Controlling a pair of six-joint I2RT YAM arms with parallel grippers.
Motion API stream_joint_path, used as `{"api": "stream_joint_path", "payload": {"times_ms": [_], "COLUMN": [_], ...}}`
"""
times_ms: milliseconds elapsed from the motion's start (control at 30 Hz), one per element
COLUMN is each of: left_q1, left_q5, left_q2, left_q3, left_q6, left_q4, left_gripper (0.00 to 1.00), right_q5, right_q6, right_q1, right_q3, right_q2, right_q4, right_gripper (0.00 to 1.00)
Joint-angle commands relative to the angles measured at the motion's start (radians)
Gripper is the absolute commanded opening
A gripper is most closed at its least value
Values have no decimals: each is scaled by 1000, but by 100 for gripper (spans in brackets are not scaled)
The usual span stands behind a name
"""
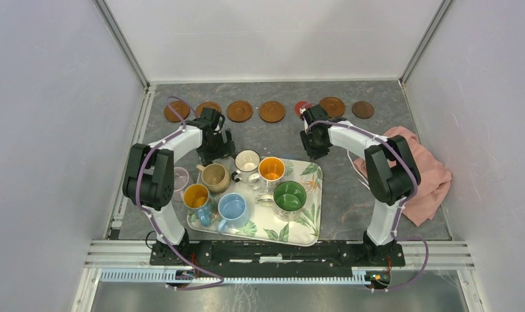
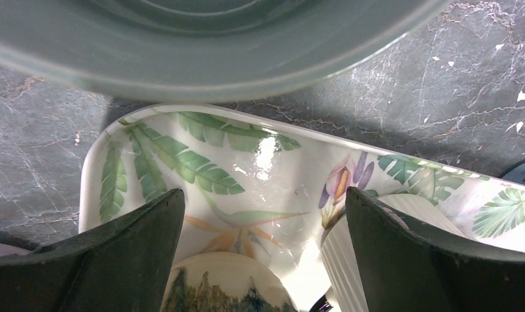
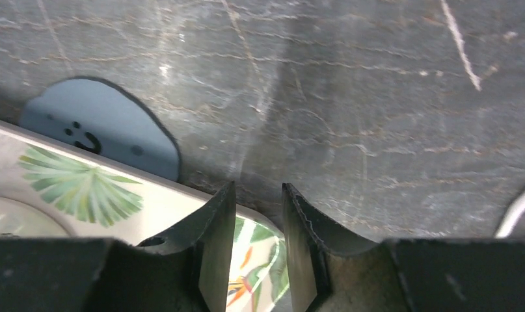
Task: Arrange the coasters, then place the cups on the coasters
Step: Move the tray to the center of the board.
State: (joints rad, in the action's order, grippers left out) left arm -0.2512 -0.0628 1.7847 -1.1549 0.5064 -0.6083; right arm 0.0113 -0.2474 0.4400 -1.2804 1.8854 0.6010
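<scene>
Several brown coasters (image 1: pixel 239 111) lie in a row at the back, with a red one (image 1: pixel 303 107) and a dark brown one (image 1: pixel 362 109). A grey-blue coaster (image 3: pixel 100 127) with a smiley face lies against the tray's rim. Cream (image 1: pixel 247 160), orange-inside (image 1: pixel 271 169), tan (image 1: pixel 214 177), green-inside (image 1: pixel 289 196), light blue (image 1: pixel 233 208) and blue (image 1: pixel 196 196) cups stand on the tray. A pale pink cup (image 1: pixel 179 179) stands left of it. My left gripper (image 2: pixel 263 195) is wide open over the tray's corner, just short of a grey-green cup (image 2: pixel 194 52). My right gripper (image 3: pixel 258 188) is narrowly open and holds nothing.
The leaf-print tray (image 1: pixel 315 214) lies in front of the arms, its far rim (image 3: pixel 84 188) under my right fingers. A pink cloth (image 1: pixel 416 175) is bunched at the right wall. White walls close in the table on three sides.
</scene>
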Motion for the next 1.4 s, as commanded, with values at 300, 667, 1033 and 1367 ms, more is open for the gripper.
{"api": "stream_joint_path", "payload": {"times_ms": [300,667,1033,1367], "left_q1": [-4,-3,-3,-3], "left_q5": [-15,-8,-6,-9], "left_q2": [-35,-53,-48,-39], "left_q3": [40,52,46,44], "left_q6": [-60,-63,-66,-66], "left_q4": [-26,-25,-25,-25], "left_gripper": [100,100,100,100], "right_q5": [-8,-9,-18,64], "right_q6": [22,27,104,133], "right_q1": [71,66,103,130], "right_q3": [155,-267,-232,-189], "right_q2": [-112,98,111,115], "right_q4": [58,33,8,3], "right_gripper": [32,61,63,63]}}
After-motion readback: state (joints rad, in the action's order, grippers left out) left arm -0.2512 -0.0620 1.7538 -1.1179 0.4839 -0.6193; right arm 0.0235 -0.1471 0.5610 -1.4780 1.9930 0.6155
